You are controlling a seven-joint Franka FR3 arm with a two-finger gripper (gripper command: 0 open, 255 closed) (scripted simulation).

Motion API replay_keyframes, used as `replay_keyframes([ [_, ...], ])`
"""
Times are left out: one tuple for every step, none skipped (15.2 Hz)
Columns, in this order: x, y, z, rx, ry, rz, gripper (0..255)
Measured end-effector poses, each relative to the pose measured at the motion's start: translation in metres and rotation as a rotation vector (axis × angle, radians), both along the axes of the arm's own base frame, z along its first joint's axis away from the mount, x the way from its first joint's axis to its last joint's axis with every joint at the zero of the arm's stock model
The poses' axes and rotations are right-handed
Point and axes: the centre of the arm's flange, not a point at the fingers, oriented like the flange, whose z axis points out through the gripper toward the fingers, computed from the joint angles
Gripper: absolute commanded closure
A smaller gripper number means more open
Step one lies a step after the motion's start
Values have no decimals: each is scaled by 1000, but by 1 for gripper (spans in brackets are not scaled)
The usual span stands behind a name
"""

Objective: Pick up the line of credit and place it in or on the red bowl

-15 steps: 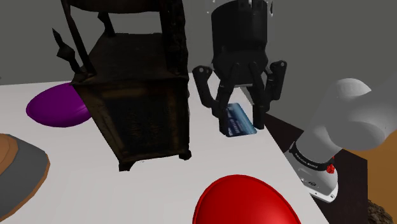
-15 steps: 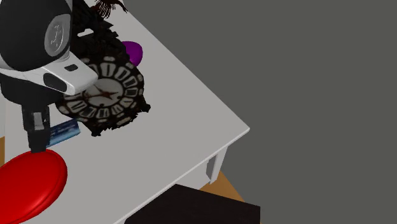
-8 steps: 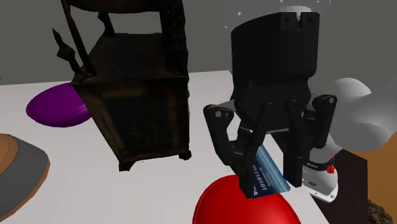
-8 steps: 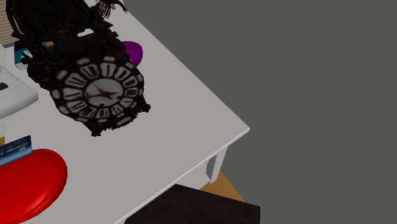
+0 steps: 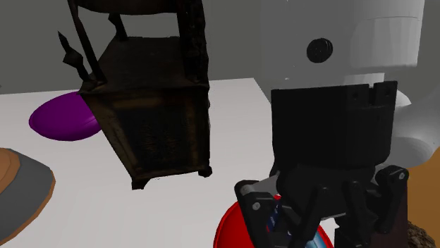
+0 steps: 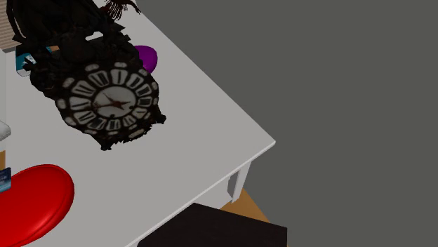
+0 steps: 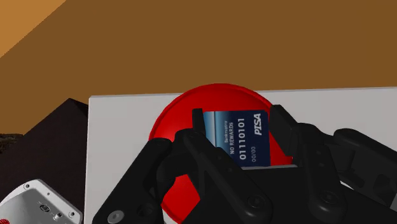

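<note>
While my fingers (image 7: 283, 126) clamp the card (image 7: 245, 137) over the bowl (image 5: 227, 229), five o'clock of the clock (image 5: 155, 127) in the shoulder view, I'd lower and release.

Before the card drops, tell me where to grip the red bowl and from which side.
Take the red bowl by its rim, coming from above at the side nearest the table edge. It looks wide and shallow, far broader than the tool's spread, so likely only the thin lip fits.

White glossy arm (image 5: 384, 42), round black cap (image 5: 319, 48) at 1 o'clock in shoulder view. Gripper (image 7: 238, 119) all black: boxy body w/ small screw holes, jointed fingers (image 7: 191, 153) w/ round pivots.
</note>
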Motion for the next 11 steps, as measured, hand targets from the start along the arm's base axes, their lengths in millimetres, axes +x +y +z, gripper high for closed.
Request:
replay_keyframes([
  [0,1,-5,0,0,0,255],
  [0,0,-11,0,0,0,255],
  [-1,0,-16,0,0,0,255],
  [-1,1,-21,0,0,0,255],
  [-1,1,-27,0,0,0,255],
  [-2,1,-32,0,0,0,255],
  [-2,0,-37,0,0,0,255],
  [-2,0,-43,0,0,0,255],
  [-1,0,-48,0,0,0,255],
  [-2,0,-53,0,0,0,255],
  [-1,0,-57,0,0,0,255],
])
